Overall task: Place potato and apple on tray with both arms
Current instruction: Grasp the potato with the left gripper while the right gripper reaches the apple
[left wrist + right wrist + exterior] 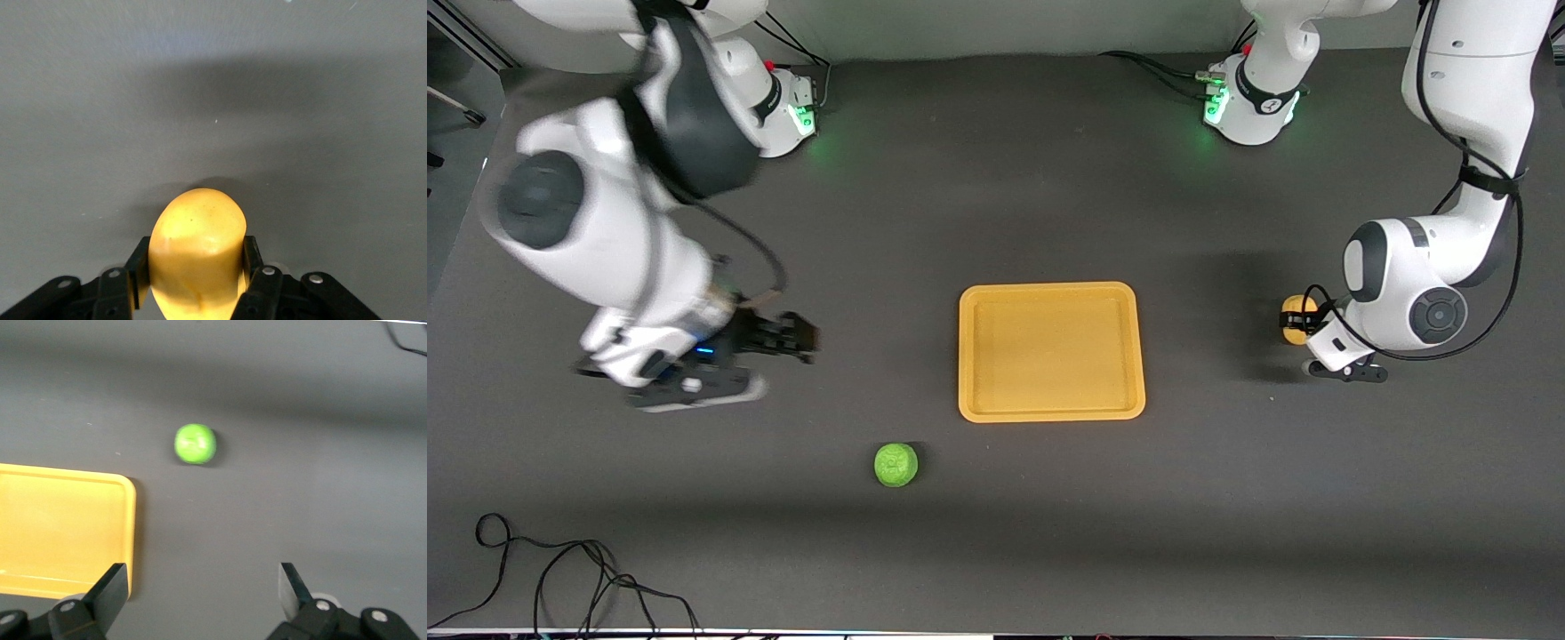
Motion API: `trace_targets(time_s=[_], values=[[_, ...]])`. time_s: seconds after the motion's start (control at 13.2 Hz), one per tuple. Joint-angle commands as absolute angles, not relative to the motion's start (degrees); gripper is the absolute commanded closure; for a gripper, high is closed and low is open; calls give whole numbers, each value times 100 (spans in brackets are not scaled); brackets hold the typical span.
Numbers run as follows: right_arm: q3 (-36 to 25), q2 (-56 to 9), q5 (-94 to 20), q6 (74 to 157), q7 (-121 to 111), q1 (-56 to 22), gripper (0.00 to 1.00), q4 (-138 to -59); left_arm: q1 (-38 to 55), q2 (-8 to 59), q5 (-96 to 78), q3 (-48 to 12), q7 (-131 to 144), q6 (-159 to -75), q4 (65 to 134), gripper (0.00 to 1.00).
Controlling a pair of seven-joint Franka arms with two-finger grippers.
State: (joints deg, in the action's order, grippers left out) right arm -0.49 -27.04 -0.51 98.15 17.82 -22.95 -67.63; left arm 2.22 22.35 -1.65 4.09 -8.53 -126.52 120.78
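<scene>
Yellow-orange plastic tray (1051,351) lies flat mid-counter (996,533) with nothing on it. Toward the left arm's end, the left hand (198,283) is clamped on the potato (197,257). Toward the right arm's end, the right hand (200,590) hangs over the counter beside the tray, fingers (110,587) spread wide. Green apple (895,465) sits on the counter, nearer the front camera than the tray.

One potato (1295,313), one apple (895,465), one tray (1051,351), two arms (618,222)

White arms (1467,133), black cables
</scene>
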Motion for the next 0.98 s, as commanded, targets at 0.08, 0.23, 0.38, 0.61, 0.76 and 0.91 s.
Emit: trace_targets(time_s=[0.08,0.23,0.38,0.61,0.76,0.91], values=[[-105,-3321,-70,9843,1951,-2364,0,-6126,404,1741,-351,212,-266,-11911,11525,81],[-123,-3628,-70,10158,1951,-2356,0,-6161,474,1828,-771,-244,488,-11768,11033,78],[-132,-4032,-62,10623,1951,-2355,0,-6161,649,1976,-879,-666,1358,-11804,10602,75],[-141,-4595,-62,11362,1951,-2355,0,-6170,1473,2599,-870,-791,2317,-12178,10117,75],[-158,-4938,-62,11872,1951,-2347,0,-6179,1993,3021,-791,-782,2811,-12786,10142,75],[-158,-5246,-62,12259,1951,-2338,0,-6179,2118,3199,-782,-782,2830,-12850,10160,75]])
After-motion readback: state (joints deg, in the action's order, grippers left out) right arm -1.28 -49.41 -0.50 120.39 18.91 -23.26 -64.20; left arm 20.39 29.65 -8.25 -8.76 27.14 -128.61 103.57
